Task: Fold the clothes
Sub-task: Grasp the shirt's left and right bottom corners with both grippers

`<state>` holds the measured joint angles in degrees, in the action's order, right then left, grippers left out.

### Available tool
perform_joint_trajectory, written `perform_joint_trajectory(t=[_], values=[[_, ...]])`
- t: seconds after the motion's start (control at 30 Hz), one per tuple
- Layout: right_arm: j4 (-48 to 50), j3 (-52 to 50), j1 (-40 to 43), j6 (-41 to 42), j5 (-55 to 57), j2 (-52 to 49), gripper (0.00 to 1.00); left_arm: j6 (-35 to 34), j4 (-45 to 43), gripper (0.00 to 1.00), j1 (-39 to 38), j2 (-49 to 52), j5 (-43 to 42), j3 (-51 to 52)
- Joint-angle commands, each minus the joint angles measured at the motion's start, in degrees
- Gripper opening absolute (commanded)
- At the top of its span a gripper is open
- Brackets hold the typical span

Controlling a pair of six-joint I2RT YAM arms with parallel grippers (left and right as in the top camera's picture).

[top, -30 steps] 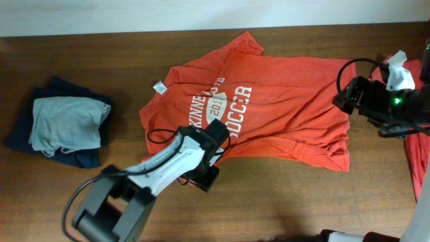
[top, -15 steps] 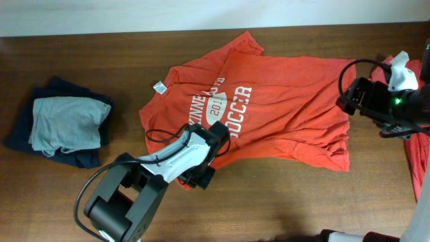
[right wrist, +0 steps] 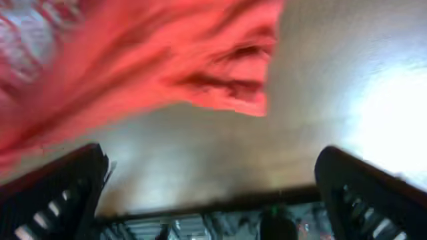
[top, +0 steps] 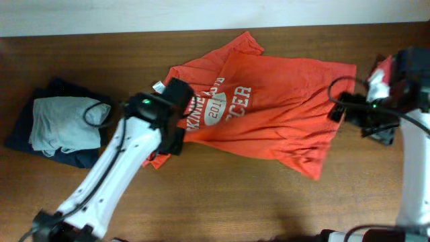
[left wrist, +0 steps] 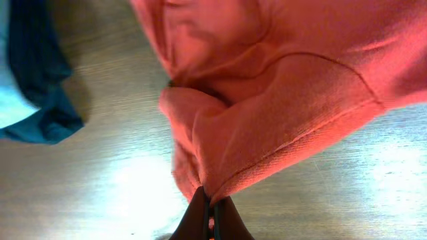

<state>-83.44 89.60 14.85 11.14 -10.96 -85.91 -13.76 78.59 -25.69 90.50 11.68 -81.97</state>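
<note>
— So, where was the T-shirt (top: 282, 101) at that point?
— It lay print-up on the worktop (top: 269, 215), toward the back edge and right of the middle. Its long axis ran left to right, with the neck label (top: 159, 86) toward the left edge and the hem toward the right edge.
— And the left gripper (left wrist: 212, 212)?
— It was clenched on a bunched fold of orange cloth at the shirt's near-left corner. The wrist view showed the fabric pinched between the tips. I couldn't tell whether it was a sleeve or a side seam.
— The right gripper (right wrist: 210, 160)?
— Released, jaws wide, nothing in them. It hung just beside the hem end. A rumpled corner of the shirt lay just ahead of it, apart from both fingers, though that view was blurred.
— Which arm was better placed, then?
— The left one already had cloth, and the shirt stretched away from it toward the right and the back edge. I judged that a fold would have to carry that corner across the long axis, and that the right arm would need to take the hem first.
— Anything in the way?
— A folded navy and grey pile (top: 64, 124) sat by the left edge, well apart from the shirt.
</note>
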Motion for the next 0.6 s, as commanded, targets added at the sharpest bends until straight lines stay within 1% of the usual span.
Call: perform_joint_trajectory(t=[0.0, 0.17, 0.33, 0.37, 0.43, 0.57], values=[[2.8, -8.5, -0.2, 1.4, -0.4, -0.8, 0.98, -0.2, 0.4, 0.01, 0.7, -0.9, 1.3, -0.2], [8.6, -19.5, -0.2, 1.4, -6.1, -0.8, 0.93, 0.3, 0.1, 0.01, 0.7, -0.9, 3.4, -0.2], [14.4, -29.0, -0.3, 1.5, -12.6, -0.8, 0.84, 0.3, -0.5, 0.01, 0.7, -0.9, 3.4, -0.2], [16.8, -32.1, -0.3, 3.1, -15.9, -0.8, 0.82, 0.3, -0.5, 0.01, 0.7, -0.9, 3.4, -0.2], [19.3, -34.4, -0.3, 3.2, -20.1, -0.8, 0.8, 0.3, -0.5, 0.0, 0.7, -0.9, 3.4, -0.2], [26.7, -37.2, -0.3, 4.1, -18.3, -0.8, 0.79, 0.3, -0.6, 0.01, 0.7, -0.9, 3.4, -0.2]])
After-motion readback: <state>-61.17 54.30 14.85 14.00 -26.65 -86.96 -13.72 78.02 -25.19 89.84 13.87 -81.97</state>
